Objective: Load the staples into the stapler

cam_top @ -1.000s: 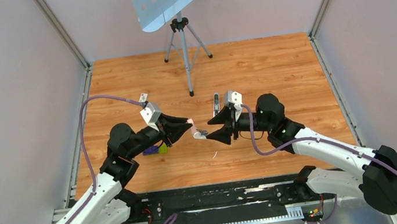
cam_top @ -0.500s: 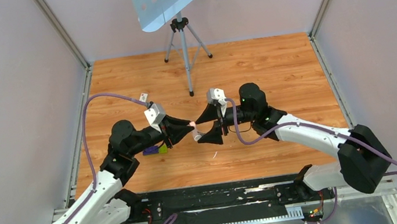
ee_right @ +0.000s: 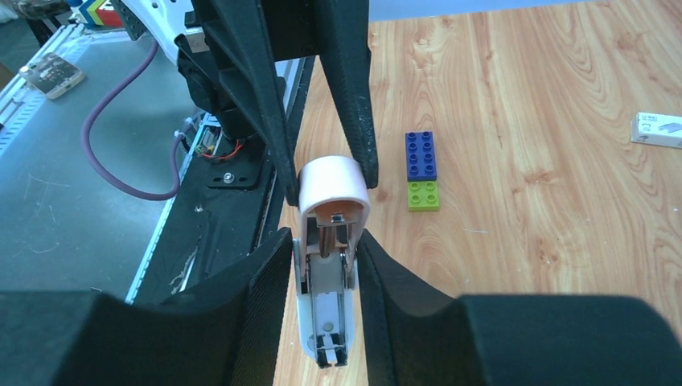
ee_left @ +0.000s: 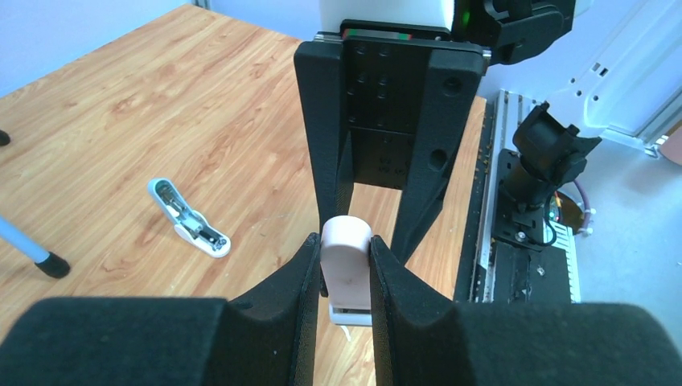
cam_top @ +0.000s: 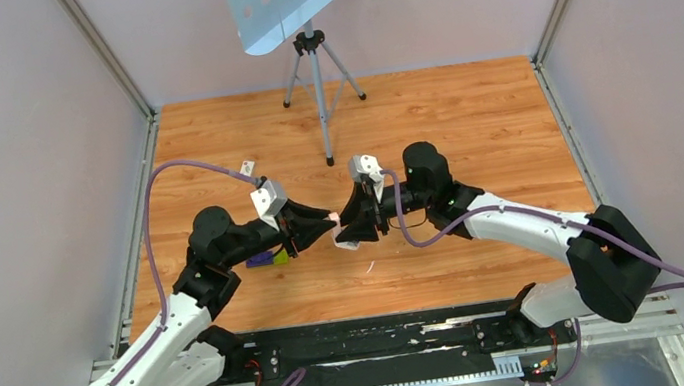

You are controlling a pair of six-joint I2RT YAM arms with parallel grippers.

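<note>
Left claw [ee_left: 344,251], on an arm [cam_top: 224,242] stretched low and inward, was clamped on the pink end of the stapler [ee_right: 334,186], which hung above the surface [cam_top: 468,115] between the two claws. Right claw [ee_right: 322,243], reaching in from the stapler's far side, gripped its metal part.

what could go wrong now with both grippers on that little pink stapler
The left gripper pinches only the rounded end of the pale pink mini stapler, so it may twist or slip as the right gripper squeezes its open body. The two grippers' fingers sit very close together and might knock each other.
</note>
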